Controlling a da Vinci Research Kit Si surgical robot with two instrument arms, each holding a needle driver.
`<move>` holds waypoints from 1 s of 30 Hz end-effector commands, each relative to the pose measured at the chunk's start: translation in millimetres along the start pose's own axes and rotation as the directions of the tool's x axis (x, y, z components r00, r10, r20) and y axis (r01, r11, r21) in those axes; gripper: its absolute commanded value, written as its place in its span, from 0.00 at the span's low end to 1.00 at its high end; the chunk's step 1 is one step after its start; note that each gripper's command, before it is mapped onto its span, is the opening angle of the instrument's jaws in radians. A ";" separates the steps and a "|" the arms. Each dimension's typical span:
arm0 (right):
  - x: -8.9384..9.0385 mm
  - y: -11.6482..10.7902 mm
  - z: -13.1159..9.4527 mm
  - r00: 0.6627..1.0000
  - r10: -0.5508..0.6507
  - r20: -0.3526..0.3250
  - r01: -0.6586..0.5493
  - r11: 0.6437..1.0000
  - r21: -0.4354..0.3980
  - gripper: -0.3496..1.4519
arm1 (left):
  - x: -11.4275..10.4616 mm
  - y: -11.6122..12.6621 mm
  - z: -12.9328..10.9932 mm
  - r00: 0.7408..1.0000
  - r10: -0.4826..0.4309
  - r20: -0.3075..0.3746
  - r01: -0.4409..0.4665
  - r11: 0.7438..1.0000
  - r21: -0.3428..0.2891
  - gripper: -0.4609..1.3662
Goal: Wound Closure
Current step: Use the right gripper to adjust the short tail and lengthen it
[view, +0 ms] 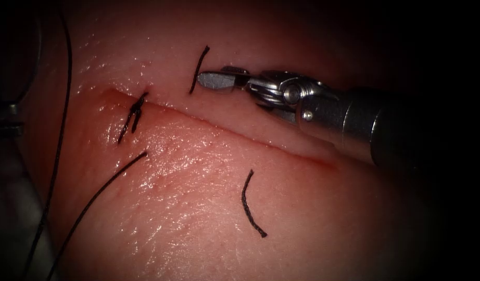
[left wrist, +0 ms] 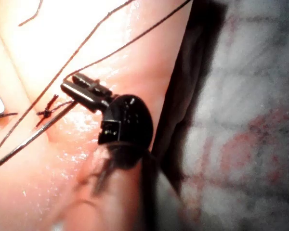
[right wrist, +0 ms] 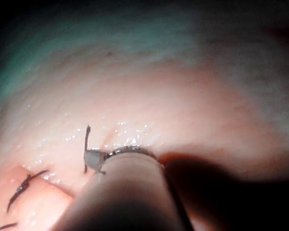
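The cut [view: 240, 136] runs slanting across the tissue [view: 188, 208], with a tied knot [view: 135, 111] at its left end. My right tool [view: 209, 79] hovers over the tissue above the cut, jaws shut and holding nothing, its tip beside a short cut end of thread [view: 199, 68]. In the left wrist view my left tool [left wrist: 82, 90] has its dark jaws shut on the needle [left wrist: 135, 41] close to the knot [left wrist: 47, 111]. The grey needle [left wrist: 33, 137] leads away from under them. The right tool [right wrist: 94, 158] sits against the cut end [right wrist: 86, 139].
A loose curved piece of thread [view: 249, 205] lies on the tissue below the cut. A long thread [view: 94, 200] leaves the tissue toward the lower left, and another strand [view: 63, 119] hangs along the dark left edge. A wet shine lies on the tissue's lower half.
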 end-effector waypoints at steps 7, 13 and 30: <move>1.4 -0.4 -1.3 1.000 -0.011 -0.012 0.011 1.000 0.019 0.69 | 0.1 -0.1 0.0 1.000 0.010 0.002 -0.010 1.000 -0.005 0.06; 1.5 -1.3 -2.8 0.999 -0.043 -0.007 0.043 0.998 0.035 0.71 | 0.1 -0.1 0.0 1.000 0.010 0.001 -0.010 1.000 -0.005 0.06; -0.8 -4.1 -1.9 0.966 -0.251 -0.059 0.255 0.965 0.062 0.70 | 0.2 -0.1 0.0 1.000 0.011 0.002 -0.011 1.000 -0.008 0.06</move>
